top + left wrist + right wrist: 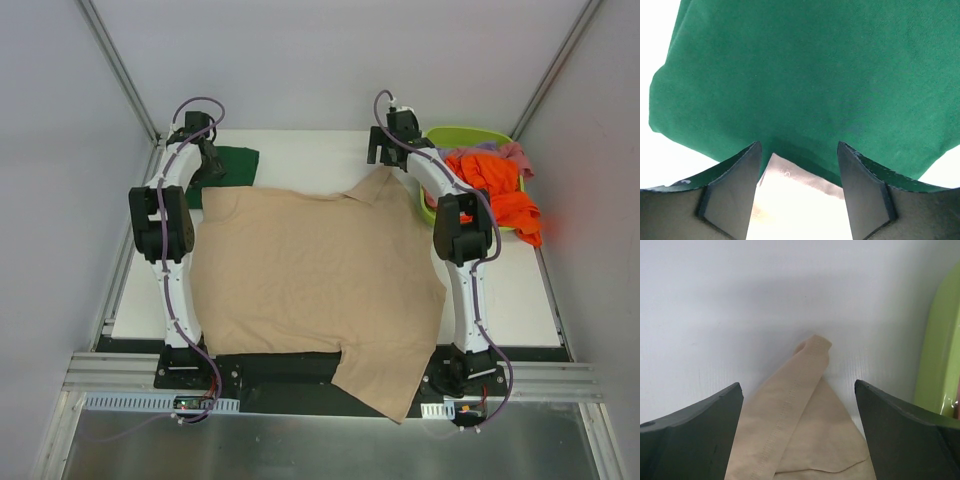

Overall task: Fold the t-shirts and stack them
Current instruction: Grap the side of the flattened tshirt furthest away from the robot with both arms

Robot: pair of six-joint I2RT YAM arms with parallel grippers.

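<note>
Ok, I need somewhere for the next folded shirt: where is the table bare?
Bare table right of the beige shirt, nearer than the basket; also a far strip between the green shirt and the right gripper. The middle is covered, and the far-left corner is crowded.
</note>
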